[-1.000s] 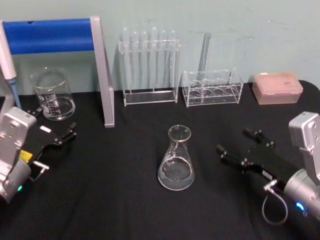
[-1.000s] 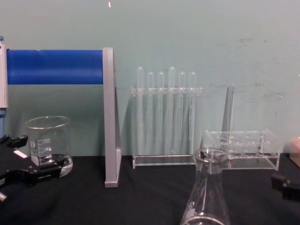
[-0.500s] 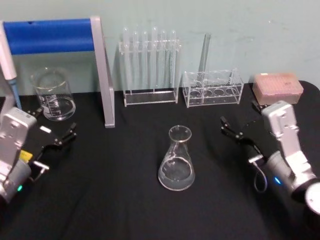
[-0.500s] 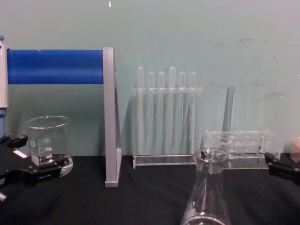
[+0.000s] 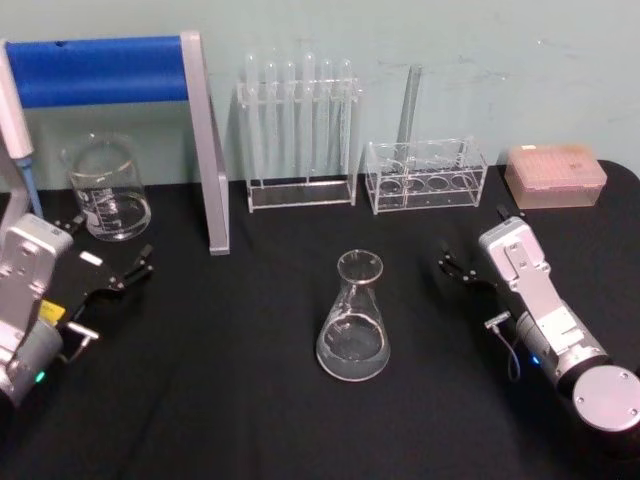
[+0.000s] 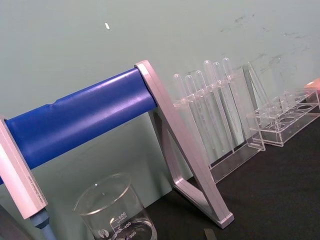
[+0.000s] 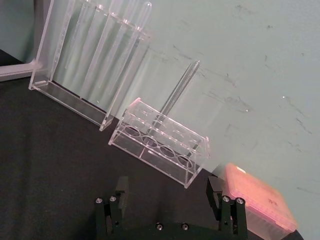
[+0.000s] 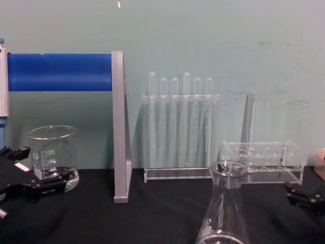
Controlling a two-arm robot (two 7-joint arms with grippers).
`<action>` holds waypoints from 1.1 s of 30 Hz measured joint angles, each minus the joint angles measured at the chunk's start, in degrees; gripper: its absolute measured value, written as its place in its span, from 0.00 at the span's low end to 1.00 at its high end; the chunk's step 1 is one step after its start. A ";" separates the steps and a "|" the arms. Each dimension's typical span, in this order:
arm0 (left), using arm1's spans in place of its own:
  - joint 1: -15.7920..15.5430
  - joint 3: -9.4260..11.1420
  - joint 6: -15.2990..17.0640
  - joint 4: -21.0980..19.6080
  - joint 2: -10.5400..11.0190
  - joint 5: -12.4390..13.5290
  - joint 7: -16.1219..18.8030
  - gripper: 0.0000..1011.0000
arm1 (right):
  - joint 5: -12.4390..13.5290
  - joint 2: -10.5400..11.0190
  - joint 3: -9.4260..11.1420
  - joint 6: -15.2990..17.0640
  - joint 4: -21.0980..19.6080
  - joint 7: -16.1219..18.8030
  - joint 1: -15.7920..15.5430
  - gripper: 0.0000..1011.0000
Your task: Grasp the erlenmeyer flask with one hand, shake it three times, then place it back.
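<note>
The work surface is a black cloth-covered table (image 5: 250,420) set against a pale teal wall (image 8: 213,40). The erlenmeyer flask (image 5: 353,322) stands upright near the table centre, untouched. The right gripper (image 7: 170,192), fingers spread apart, sits to the right of the flask and apart from it. The left gripper (image 5: 112,270), also spread, rests at the left edge just beside the beaker (image 5: 105,188). Along the wall stand a blue-barred stand (image 5: 110,72), a test tube rack (image 5: 300,130), a low clear rack (image 5: 425,177) and a pink tip box (image 5: 555,175).
</note>
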 joint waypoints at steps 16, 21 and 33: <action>0.00 0.00 0.00 0.00 0.00 0.00 0.00 0.99 | 0.17 0.07 0.02 0.06 -0.13 0.06 -0.04 0.99; 0.00 0.00 0.00 0.00 0.00 0.00 0.00 0.99 | 0.28 0.10 0.00 0.08 -0.19 0.11 -0.06 0.99; 0.00 0.00 0.00 0.00 0.00 0.00 0.00 0.99 | 0.39 0.14 0.00 0.11 -0.27 0.20 -0.11 0.99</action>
